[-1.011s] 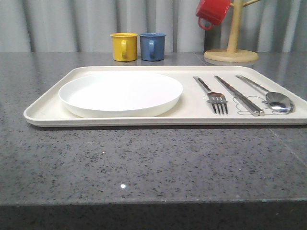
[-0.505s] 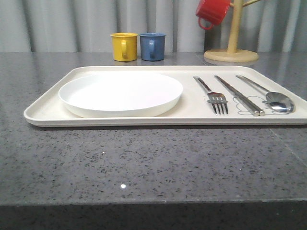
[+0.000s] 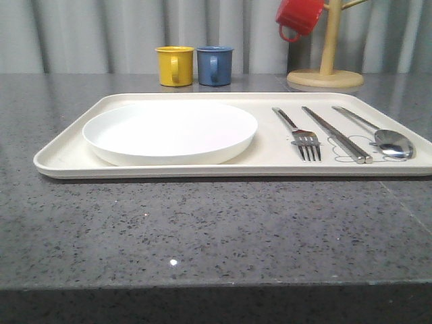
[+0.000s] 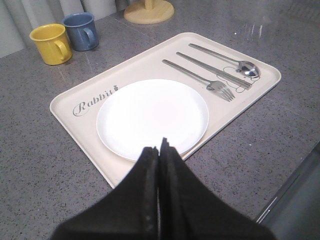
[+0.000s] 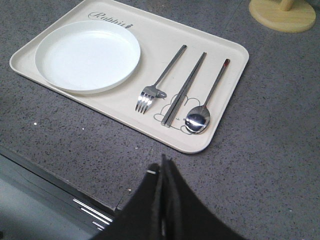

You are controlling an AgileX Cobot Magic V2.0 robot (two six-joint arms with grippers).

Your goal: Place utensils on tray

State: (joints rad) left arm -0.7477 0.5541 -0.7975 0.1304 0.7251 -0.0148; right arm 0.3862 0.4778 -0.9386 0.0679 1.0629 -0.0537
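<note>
The shiny four-tined metal fork, flat steel chopsticks and long-handled oval spoon lie side by side on the right of the cream rectangular rabbit-print tray; the task looks complete. Both the left gripper and right gripper have jaws pressed together, holding nothing.

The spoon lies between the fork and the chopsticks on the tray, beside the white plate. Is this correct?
Not quite. In the right wrist view the chopsticks lie in the middle, between the fork and the spoon. All three do rest on the tray, beside the white plate.
</note>
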